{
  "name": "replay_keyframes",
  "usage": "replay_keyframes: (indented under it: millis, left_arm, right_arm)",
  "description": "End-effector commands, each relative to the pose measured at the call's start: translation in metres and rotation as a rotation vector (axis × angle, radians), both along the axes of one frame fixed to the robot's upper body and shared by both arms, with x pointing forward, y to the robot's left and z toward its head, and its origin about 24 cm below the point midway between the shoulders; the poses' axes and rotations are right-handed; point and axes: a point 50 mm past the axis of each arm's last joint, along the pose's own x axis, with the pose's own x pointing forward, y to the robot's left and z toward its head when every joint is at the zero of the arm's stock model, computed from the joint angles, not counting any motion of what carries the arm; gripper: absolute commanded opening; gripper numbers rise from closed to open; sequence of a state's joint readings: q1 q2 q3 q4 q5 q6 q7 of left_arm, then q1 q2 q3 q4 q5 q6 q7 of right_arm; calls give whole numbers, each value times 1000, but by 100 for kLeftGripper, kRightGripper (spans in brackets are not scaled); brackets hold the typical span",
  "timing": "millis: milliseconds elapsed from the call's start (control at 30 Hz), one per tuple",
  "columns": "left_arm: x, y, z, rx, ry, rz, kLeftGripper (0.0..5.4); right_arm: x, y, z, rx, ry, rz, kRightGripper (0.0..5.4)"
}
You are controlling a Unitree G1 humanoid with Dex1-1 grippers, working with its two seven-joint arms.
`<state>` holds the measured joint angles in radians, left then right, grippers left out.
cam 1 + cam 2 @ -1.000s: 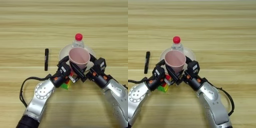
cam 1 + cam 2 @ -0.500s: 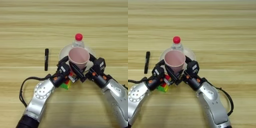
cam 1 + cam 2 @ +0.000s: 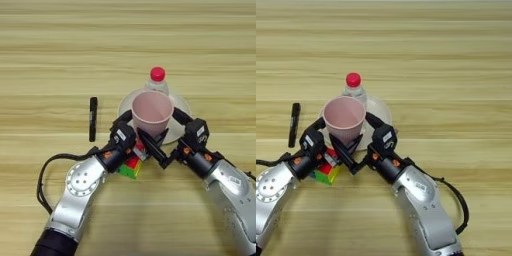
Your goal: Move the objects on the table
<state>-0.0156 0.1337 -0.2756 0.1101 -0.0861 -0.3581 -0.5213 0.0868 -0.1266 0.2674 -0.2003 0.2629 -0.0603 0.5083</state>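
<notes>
Wooden table [image 3: 50,45] with pale plank stripes, filling both views. At left of centre lies a black marker [image 3: 93,118], long axis running up and down the frame, well apart from the rest.

Next, from lower left, comes the left gripper [image 3: 131,134], fingers spread wide: one finger reaches up along the left wall of the pink cup [image 3: 152,111], the other crosses in front of its base. Hard to tell whether these really press the wall. Just below this gripper sits the puzzle cube [image 3: 131,166] on the wood, partly hidden under it; no long axis to speak of.

At centre stands the cup, over the near edge of the cream plate [image 3: 182,107], mouth pointing up toward the camera, long axis near vertical. Not clear whether resting on the plate or lifted a little. Behind it, at the far rim of the plate, stands the water bottle [image 3: 157,80], upright, red cap on top, long axis vertical.

At right, from lower right, comes the right gripper [image 3: 170,137], also spread wide, one finger by the right wall of the cup, the other low in front of the base, close to the left gripper's finger.

Probably risky from here:
- crossing fingers may collide or lock if both close together;
- thin cup may squash or tip under uneven pressure;
- pushing the cup backward may knock the bottle over;
- lowering the left gripper may shove the cube away.
</notes>
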Motion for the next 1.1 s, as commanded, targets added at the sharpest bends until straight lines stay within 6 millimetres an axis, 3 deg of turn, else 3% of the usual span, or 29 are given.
replay_keyframes:
  millis: [33, 400, 667, 767, 900, 1100]
  left_arm:
    - [3, 1, 3, -7, -11, 8, 417]
    - [7, 15, 12, -28, -42, 82, 417]
    - [14, 39, 24, -46, -87, 196, 417]
    - [19, 62, 26, -40, -90, 295, 417]
    - [25, 86, 23, -38, -73, 419, 417]
    - [28, 107, 19, -17, -68, 517, 415]
  right_arm:
    - [-1, -2, 6, 3, -50, 6, 540]
    - [-11, -23, 33, 157, -186, -14, 540]
    - [2, -42, 37, 216, -190, -152, 540]
    - [9, -54, 38, 219, -206, -261, 540]
    - [30, -85, 27, 140, -203, -596, 540]
    - [38, -91, 20, 111, -195, -676, 540]
